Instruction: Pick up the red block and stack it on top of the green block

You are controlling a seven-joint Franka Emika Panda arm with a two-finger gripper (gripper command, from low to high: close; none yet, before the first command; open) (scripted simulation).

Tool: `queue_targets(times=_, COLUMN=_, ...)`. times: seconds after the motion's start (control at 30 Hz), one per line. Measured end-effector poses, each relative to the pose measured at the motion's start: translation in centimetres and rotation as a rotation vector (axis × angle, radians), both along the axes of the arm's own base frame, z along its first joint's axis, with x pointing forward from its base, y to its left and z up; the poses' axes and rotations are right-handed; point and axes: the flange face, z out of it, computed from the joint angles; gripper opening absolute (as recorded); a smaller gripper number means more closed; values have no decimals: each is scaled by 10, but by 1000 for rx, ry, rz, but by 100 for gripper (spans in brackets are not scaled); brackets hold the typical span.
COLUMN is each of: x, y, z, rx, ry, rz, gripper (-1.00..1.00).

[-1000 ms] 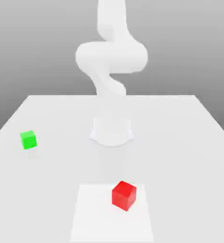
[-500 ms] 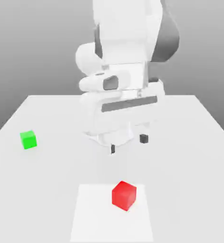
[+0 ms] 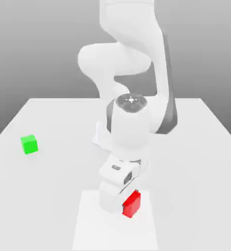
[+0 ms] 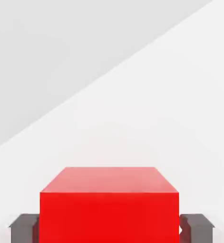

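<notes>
- You work on a plain white tabletop [image 3: 195, 147] against a grey backdrop, with a paler square patch [image 3: 88, 225] under the hand.
- Your gripper [image 4: 111, 228] is clamped on the small, smooth, bright red cube [image 4: 109, 209]: a dark finger [image 4: 23, 228] presses each side face, so the block sits squarely between them, low on the patch.
- That grip looks centred, likely so the cube lifts level.
- The small bright green cube [image 3: 29, 144] stands well away from the fingers, toward the exterior view's left, alone on bare table.
- You have open surface between the two and nothing to clear; the table edge lies near the green cube.
</notes>
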Motion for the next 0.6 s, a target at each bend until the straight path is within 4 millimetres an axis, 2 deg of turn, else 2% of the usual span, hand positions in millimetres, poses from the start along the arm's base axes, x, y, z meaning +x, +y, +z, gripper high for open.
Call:
queue_targets(times=0.1, x=0, y=0, z=0, rx=0, ry=0, rz=0, gripper=-100)
queue_targets(times=0.33, x=1, y=-4, z=60, rx=-1, ry=-2, rz=11, gripper=-100)
queue_targets(times=0.37, x=1, y=-13, z=68, rx=-4, ry=-6, rz=34, gripper=-100)
queue_targets(times=0.4, x=2, y=-34, z=77, rx=-9, ry=-11, rz=38, gripper=-100)
queue_targets(times=0.47, x=2, y=-61, z=94, rx=-18, ry=-20, rz=96, gripper=-100)
queue_targets(times=0.6, x=-10, y=-123, z=123, rx=-40, ry=-32, rz=203, gripper=-100)
